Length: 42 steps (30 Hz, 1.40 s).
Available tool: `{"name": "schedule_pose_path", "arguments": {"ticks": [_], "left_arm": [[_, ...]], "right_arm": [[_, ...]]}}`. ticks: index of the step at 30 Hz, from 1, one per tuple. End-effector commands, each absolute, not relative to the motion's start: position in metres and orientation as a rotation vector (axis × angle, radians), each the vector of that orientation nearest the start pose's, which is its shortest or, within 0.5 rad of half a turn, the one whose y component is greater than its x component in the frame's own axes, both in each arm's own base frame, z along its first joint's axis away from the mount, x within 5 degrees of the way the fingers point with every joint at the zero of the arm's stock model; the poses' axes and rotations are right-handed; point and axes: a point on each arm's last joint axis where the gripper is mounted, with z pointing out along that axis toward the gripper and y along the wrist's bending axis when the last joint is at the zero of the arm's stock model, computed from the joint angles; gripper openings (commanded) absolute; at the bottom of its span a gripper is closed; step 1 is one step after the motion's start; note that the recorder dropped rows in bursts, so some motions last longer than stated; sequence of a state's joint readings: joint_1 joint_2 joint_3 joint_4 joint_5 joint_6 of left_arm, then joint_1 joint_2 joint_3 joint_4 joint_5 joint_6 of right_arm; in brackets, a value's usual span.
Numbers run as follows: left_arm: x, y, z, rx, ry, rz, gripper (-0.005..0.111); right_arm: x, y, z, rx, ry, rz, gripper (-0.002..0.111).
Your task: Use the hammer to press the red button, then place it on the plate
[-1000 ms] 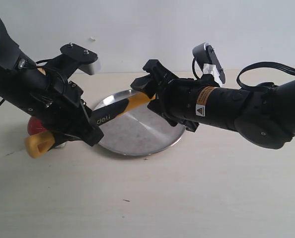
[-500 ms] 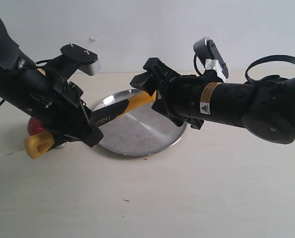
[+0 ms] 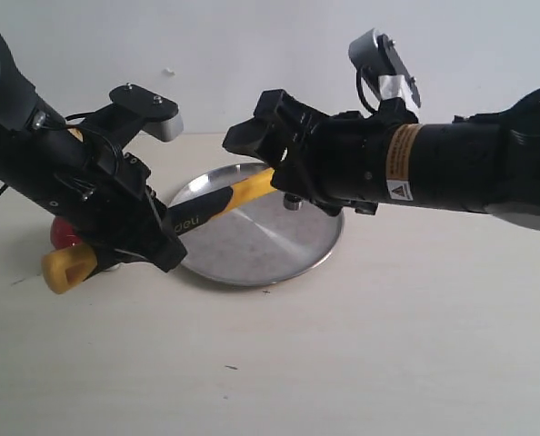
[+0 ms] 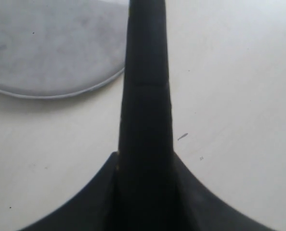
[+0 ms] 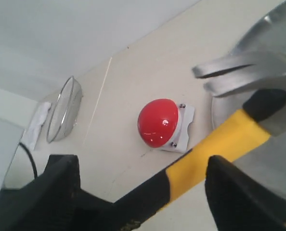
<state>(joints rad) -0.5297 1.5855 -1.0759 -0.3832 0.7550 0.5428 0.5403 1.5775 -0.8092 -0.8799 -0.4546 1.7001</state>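
My left gripper is shut on the black grip of the hammer, holding it in the air; its yellow butt points down and left. The handle slopes up over the silver plate, and its claw shows in the right wrist view. Open, my right gripper hovers just above the yellow shaft, which crosses between its spread fingers without touching them. The red button sits on its grey base left of the plate, mostly hidden behind my left arm in the exterior view.
A wire strainer and a white cloth lie beyond the button by the wall. The left wrist view shows the plate's rim and bare table.
My right arm has lifted and drawn back a little, so its gripper stands higher above the hammer and the steel head now shows below it. The left arm and hammer have barely moved.
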Motion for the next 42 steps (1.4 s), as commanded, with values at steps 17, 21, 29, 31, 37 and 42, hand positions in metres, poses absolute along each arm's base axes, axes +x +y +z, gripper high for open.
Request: {"name": "schedule_pose_path", "arguments": {"ticks": [17, 21, 29, 31, 37, 42], "left_arm": [[0.241, -0.154, 0.319, 0.936, 2.225, -0.450, 0.000], [0.237, -0.153, 0.326, 0.902, 2.213, -0.470, 0.000], [0.228, -0.148, 0.338, 0.887, 2.176, -0.475, 0.000], [0.224, -0.146, 0.343, 0.882, 2.157, -0.474, 0.000], [0.213, -0.140, 0.356, 0.853, 2.114, -0.485, 0.000], [0.198, -0.131, 0.358, 0.832, 2.075, -0.478, 0.000]], "right_arm": [[0.117, 0.067, 0.251, -0.166, 1.896, 0.577, 0.000], [0.101, 0.060, 0.248, -0.179, 1.834, 0.621, 0.000], [0.085, 0.051, 0.210, -0.188, 1.887, 0.619, 0.000], [0.082, 0.049, 0.198, -0.194, 1.914, 0.600, 0.000], [0.079, 0.042, 0.192, -0.177, 1.894, 0.551, 0.000], [0.070, 0.041, 0.202, -0.210, 1.773, 0.596, 0.000]]}}
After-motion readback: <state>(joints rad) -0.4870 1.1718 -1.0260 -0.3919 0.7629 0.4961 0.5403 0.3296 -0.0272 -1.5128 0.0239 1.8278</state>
